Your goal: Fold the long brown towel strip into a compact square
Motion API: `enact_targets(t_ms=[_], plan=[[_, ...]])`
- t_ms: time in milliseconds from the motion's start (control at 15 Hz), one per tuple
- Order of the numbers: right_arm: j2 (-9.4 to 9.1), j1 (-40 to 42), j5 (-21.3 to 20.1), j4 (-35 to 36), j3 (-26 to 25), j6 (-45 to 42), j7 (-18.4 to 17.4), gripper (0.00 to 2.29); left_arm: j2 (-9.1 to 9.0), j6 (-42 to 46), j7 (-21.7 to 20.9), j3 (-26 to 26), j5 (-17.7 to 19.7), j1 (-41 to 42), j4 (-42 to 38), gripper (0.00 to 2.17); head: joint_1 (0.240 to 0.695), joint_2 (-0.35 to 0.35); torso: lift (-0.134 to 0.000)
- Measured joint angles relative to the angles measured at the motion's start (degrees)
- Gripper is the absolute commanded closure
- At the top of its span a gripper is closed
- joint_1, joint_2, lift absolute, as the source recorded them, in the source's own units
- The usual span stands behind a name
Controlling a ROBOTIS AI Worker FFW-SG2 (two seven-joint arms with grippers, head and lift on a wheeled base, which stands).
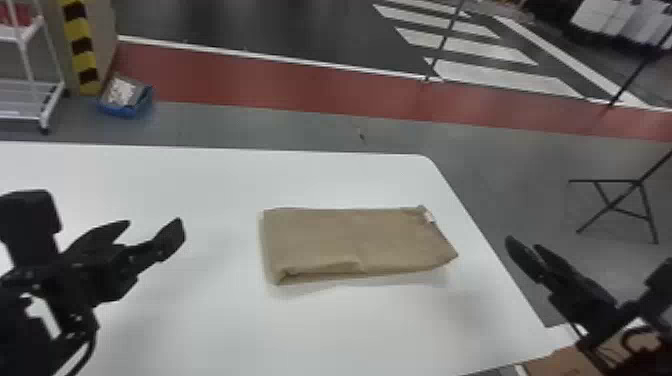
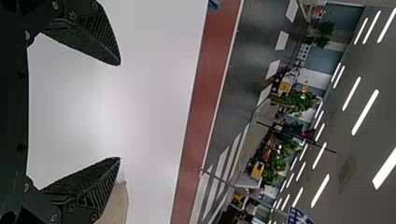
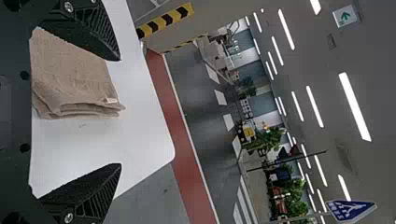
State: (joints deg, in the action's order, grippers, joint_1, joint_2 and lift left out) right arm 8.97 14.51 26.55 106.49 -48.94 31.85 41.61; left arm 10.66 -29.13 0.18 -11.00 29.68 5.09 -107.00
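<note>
Pincer left and pincer right gape wide, apart from the brown towel.

Lg. indoor hall, industrial type, laid out like a st.; exact use unclear. Beyond the white, round-cornered table: grey smooth floor, then a flat red floor band, then a dk. grey painted roadway w/ white crosswalk bars. Far left past the table, a beige pillar w/ blk./yel. hazard stripes and a white metal cart. Well above table ht., long white ceiling lights, a grn./white arrow sign and a blue/white triangular road sign.
</note>
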Motion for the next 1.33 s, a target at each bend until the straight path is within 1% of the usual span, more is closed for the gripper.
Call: enact_targets(t_ms=[67,200,267,333,400,533,667,800,867,933,1133,1200,1267,1333], plan=[[-1.08,1.34,0.42,0.95,-0.97,-0.3,1.48,0.09,-1.14,0.6,0.48,-3.28,-0.82,-3.18,3.61,0.21,0.695,-0.35,-0.124],[-3.04,3.02,0.63,3.7,-2.18,-0.3,3.27,0.09,-2.91,1.93,1.41,-8.12,-2.91,-7.01,8.71,0.22,0.695,-0.35,-0.124],[-4.06,3.89,0.66,5.44,-2.8,-0.32,4.05,0.09,-3.97,2.46,2.84,-10.17,-4.57,-8.28,10.92,0.22,0.695,-0.35,-0.124],[-4.74,4.6,0.81,6.74,-3.42,-0.39,4.84,0.09,-4.67,2.84,4.45,-11.78,-6.06,-8.85,12.19,0.25,0.695,-0.35,-0.124],[-5.06,5.04,1.06,7.36,-4.06,-0.41,5.37,0.09,-4.93,3.07,5.35,-12.98,-6.84,-8.97,12.69,0.32,0.695,-0.35,-0.124],[-5.2,5.34,1.3,7.4,-4.59,-0.42,6.29,0.09,-5.03,3.7,5.63,-14.53,-7.16,-8.33,12.76,0.33,0.695,-0.35,-0.124],[-5.44,5.42,1.39,6.76,-4.51,-0.49,7.86,0.09,-5.05,4.85,6.19,-16.75,-7.17,-7.84,12.7,0.33,0.695,-0.35,-0.124],[-5.76,5.52,1.06,6.28,-4.18,-0.73,8.56,0.09,-5.12,5.23,6.24,-19.28,-7.16,-7.68,13.09,0.33,0.695,-0.35,-0.124],[-5.8,5.64,0.82,6.03,-4.11,-0.87,8.91,0.09,-5.45,5.25,6.28,-20.34,-7.22,-7.67,13.29,0.33,0.695,-0.35,-0.124],[-5.81,5.74,0.66,5.83,-4.14,-0.91,9.27,0.09,-6.03,5.26,6.62,-21.06,-7.39,-7.77,13.65,0.34,0.695,-0.35,-0.124],[-5.83,6.34,0.57,4.84,-4.52,-2.12,10.18,0.09,-8.82,5.4,6.98,-22.54,-7.62,-8.71,16.07,0.34,0.695,-0.35,-0.124],[-5.83,6.57,0.53,4.12,-4.64,-3.29,11.01,0.09,-9.79,5.61,7.02,-22.98,-7.76,-9.06,17.02,0.34,0.695,-0.35,-0.124],[-5.83,6.69,0.54,3.47,-4.78,-4.0,11.67,0.09,-10.32,5.73,7.02,-23.27,-7.98,-9.3,17.75,0.34,0.695,-0.35,-0.124],[-5.83,6.74,0.63,2.74,-5.07,-4.59,12.45,0.09,-10.52,5.85,7.08,-23.52,-8.58,-9.52,18.45,0.43,0.695,-0.35,-0.124]])
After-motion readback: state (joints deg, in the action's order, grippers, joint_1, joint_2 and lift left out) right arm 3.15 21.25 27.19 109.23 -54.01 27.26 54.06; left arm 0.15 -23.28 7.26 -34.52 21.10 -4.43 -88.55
